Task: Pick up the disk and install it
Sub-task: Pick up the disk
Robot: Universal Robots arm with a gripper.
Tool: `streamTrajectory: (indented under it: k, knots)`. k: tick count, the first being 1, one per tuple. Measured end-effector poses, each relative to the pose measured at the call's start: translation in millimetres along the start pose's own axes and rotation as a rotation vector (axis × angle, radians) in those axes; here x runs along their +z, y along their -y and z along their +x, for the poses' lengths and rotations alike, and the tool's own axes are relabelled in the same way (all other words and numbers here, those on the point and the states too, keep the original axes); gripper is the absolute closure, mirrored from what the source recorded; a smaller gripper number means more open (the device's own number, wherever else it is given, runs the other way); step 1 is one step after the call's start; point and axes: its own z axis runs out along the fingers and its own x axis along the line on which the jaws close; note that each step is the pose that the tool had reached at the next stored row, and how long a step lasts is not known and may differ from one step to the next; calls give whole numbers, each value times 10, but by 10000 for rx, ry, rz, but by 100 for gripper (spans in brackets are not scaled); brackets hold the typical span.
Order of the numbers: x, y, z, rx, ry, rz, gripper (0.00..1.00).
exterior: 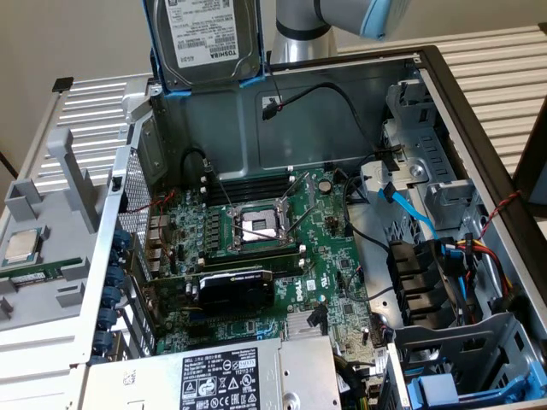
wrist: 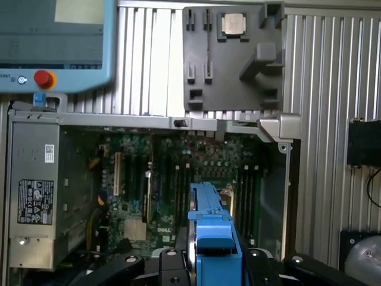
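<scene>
The disk, a silver-grey hard drive with a white label in a blue carrier frame, hangs upright above the far wall of the open computer case. In the wrist view I see the disk edge-on, its blue frame running down between my black fingers. My gripper is shut on it, one finger on each side. Far below it lies the motherboard. The arm reaches in from the exterior view's upper right.
Inside the case lie the motherboard, a black card, the grey power supply box and drive bays with blue and orange cables. A grey tray holds a processor chip. A pendant's red button shows.
</scene>
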Motion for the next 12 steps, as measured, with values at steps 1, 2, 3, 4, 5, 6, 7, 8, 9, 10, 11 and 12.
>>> streamTrajectory:
  k: [1,2,3,4,5,6,7,8,9,10,11,12]
  knots:
    - [0,23,22,0,5,-4,63]
    - [0,48,45,0,10,-9,63]
    - [0,69,68,0,17,-12,63]
    - [0,89,91,0,30,-14,63]
    - [0,106,112,0,53,-14,63]
    - [0,123,133,-1,84,-13,63]
    - [0,139,155,0,112,-12,63]
    - [1,155,178,0,135,-10,63]
    - [1,171,202,-1,151,-10,63]
    - [1,187,229,0,160,-11,63]
    - [1,202,257,0,164,-9,63]
    - [1,220,288,0,164,-10,63]
